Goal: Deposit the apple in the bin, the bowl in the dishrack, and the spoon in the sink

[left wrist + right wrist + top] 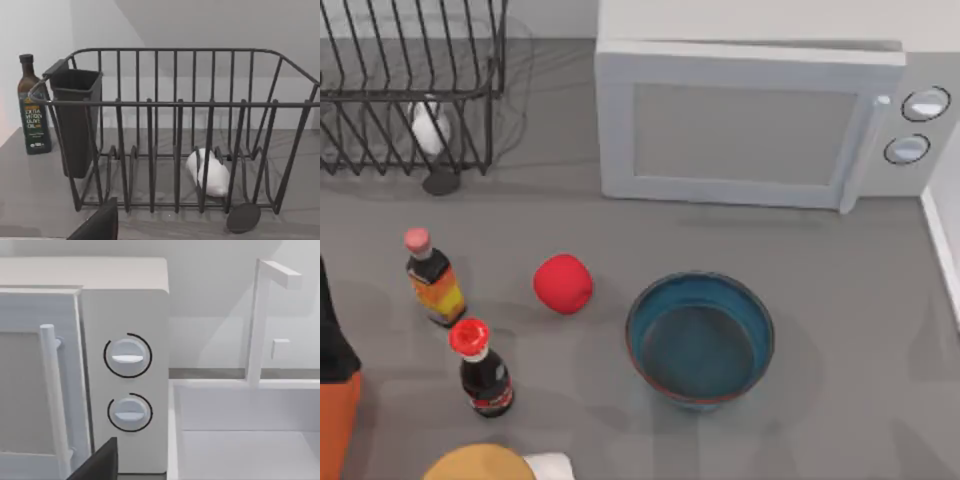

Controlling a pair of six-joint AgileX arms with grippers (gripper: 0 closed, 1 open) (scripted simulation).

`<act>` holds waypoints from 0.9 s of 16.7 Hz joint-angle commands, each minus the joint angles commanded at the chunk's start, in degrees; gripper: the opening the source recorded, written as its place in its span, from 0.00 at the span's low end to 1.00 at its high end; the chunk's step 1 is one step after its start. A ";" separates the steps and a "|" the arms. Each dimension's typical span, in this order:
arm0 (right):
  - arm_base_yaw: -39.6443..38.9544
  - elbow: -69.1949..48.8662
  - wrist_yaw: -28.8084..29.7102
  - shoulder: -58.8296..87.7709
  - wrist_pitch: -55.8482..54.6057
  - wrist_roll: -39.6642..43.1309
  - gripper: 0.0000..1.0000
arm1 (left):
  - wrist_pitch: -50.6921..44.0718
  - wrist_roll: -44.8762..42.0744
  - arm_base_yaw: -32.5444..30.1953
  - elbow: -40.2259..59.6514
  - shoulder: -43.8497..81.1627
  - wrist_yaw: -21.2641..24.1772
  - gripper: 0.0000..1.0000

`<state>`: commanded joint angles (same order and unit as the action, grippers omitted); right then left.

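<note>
The red apple (563,283) rests on the grey counter, left of the teal-blue bowl (699,338), which stands upright and holds nothing. The black wire dishrack (410,90) (175,130) stands at the back left. At its front lie a white lump (210,172) and a dark round disc (243,217); I cannot tell whether these are the spoon. The white sink (245,440) with its tap (260,325) lies right of the microwave. A dark corner of my left gripper (97,225) faces the rack. A dark corner of my right gripper (97,462) faces the microwave knobs. I cannot make out the bin.
A white microwave (740,125) stands at the back centre. Two small bottles (433,278) (482,368) stand left of the apple. An olive oil bottle (32,105) stands beside the rack. An orange and black shape (335,400) sits at the left edge, a yellow round thing (480,463) at the front.
</note>
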<state>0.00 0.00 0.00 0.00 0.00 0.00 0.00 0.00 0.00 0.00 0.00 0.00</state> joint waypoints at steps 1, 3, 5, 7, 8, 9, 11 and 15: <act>0.00 0.00 0.00 0.00 0.00 0.00 1.00 | 0.00 0.00 0.00 0.00 0.00 0.00 1.00; 0.00 0.00 0.00 0.00 0.00 0.00 1.00 | -0.35 -0.03 -0.22 0.57 0.57 0.07 1.00; 0.00 0.00 0.00 0.00 0.00 0.00 1.00 | -2.12 -0.19 -1.30 3.52 3.54 0.35 1.00; 0.00 0.00 0.00 0.00 0.00 0.00 1.00 | -5.13 -0.60 -3.04 8.66 8.94 0.66 1.00; 0.00 0.00 0.00 0.00 0.00 0.00 1.00 | -7.06 -0.92 -4.11 11.89 12.52 0.78 1.00; 0.00 0.00 0.00 0.00 0.00 0.00 1.00 | -9.26 -1.33 -5.28 15.48 16.62 0.88 1.00; 0.00 0.00 0.00 0.00 0.00 0.00 1.00 | -14.41 -2.43 -7.83 23.58 26.19 0.95 1.00; 0.00 0.00 0.00 0.00 0.00 0.00 1.00 | -26.85 -5.54 -13.51 41.56 49.60 0.64 1.00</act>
<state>0.00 0.00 0.00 0.00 0.00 0.00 -26.85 -5.54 -13.51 41.56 49.60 0.64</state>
